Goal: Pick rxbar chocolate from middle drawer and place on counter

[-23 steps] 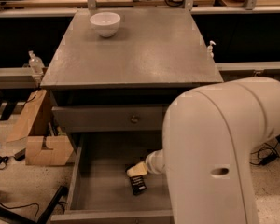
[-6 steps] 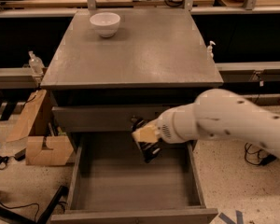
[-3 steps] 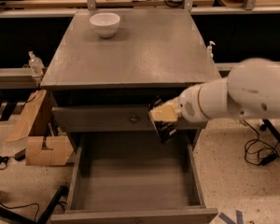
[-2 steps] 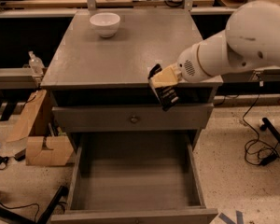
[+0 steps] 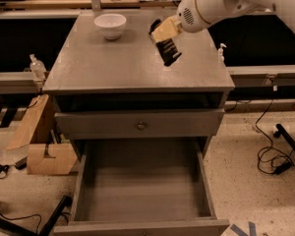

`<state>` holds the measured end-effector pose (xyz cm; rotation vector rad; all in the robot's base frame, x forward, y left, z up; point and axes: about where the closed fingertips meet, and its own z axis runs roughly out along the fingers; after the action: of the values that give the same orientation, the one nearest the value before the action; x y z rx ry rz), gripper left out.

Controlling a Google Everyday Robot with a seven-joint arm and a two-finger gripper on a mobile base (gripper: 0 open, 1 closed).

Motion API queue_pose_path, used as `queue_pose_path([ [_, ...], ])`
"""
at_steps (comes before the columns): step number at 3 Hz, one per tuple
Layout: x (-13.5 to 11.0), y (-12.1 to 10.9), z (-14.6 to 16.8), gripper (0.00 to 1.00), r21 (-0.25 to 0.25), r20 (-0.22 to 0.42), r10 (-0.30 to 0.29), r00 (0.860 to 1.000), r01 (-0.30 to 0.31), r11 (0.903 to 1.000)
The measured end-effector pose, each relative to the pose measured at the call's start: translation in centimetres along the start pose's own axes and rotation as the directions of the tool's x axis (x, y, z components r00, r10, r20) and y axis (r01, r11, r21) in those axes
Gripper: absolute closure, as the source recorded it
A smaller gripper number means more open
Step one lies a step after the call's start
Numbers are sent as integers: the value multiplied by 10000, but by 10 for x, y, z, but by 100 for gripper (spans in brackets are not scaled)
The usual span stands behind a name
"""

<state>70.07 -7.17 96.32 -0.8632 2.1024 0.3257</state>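
My gripper (image 5: 163, 37) hangs over the right half of the grey counter (image 5: 113, 65), reached in from the upper right on the white arm. It is shut on the rxbar chocolate (image 5: 167, 51), a black bar with white lettering that sticks down and to the right from the tan fingers, above the counter surface. The middle drawer (image 5: 142, 186) stands pulled out below, its bare grey floor showing with nothing in it.
A white bowl (image 5: 110, 25) sits at the counter's back left. The top drawer front with a round knob (image 5: 141, 126) is closed. Cardboard boxes (image 5: 44, 154) lie on the floor at left, cables (image 5: 270, 156) at right. Wooden workbenches run behind.
The gripper has lifted the bar out of the drawer, past the drawer fronts, and up and back over the counter. The drawer now holds nothing.
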Motion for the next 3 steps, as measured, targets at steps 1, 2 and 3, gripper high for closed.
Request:
queue_pose_path([
  [1, -38, -30, 15, 100, 188, 472, -160, 9988, 151, 9997],
  [2, -61, -36, 6, 75, 358, 883, -296, 9957, 265, 9990],
  [3, -62, -35, 7, 52, 336, 887, -307, 9956, 278, 9990],
])
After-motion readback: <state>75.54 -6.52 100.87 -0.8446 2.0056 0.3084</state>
